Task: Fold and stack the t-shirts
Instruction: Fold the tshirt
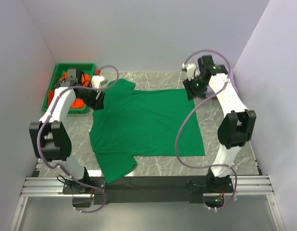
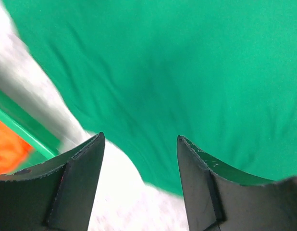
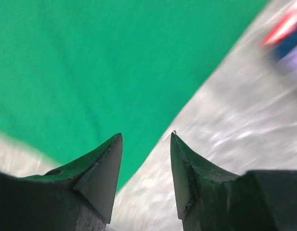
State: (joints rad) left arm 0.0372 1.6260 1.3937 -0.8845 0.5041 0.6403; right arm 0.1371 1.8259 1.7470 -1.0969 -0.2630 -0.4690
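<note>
The green t-shirt (image 1: 143, 125) lies spread flat across the middle of the counter (image 1: 163, 166). Its collar faces the left edge and its hem faces the right edge. One sleeve reaches toward the far edge, the other toward the near edge.

The left gripper (image 1: 98, 101) hangs over the far sleeve, close to the far-left corner. Its fingers are apart, with shirt edge and bare counter showing between them. Just beside it in that corner sits the green tray (image 1: 56, 77), with an orange t-shirt (image 1: 77, 103) bunched inside.

The right gripper (image 1: 190, 90) hovers at the hem's far corner, fingers parted by a narrower gap. In the right wrist view a red and blue shape (image 3: 283, 33) is too blurred to name.
</note>
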